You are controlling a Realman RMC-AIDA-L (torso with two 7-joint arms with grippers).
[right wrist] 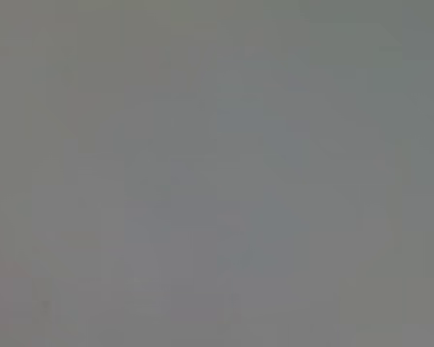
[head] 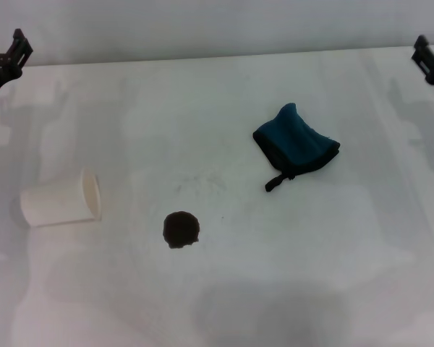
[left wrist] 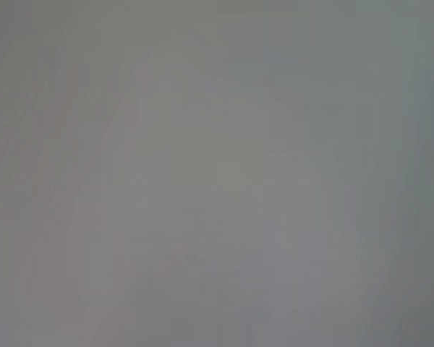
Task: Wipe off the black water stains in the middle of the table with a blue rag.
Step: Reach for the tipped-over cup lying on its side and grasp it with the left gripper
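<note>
Looks like a bare test bench or lab setup, not a home. Wide, plain white worktop [head: 217,303] with faint grey smudges, set against a blank pale wall [head: 202,29]. Only a few staged props: a white paper cup [head: 61,199] lying on its side, a dark blot [head: 181,230], a blue rag [head: 296,144]. Black robot hardware at both far corners. No furnishings or household clutter anywhere.

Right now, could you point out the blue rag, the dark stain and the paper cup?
blue rag [head: 295,141]: head view, middle of the folded cloth.
dark stain [head: 181,229]: head view, centre of the blot.
paper cup [head: 58,202]: head view, side wall of the tipped cup.
</note>
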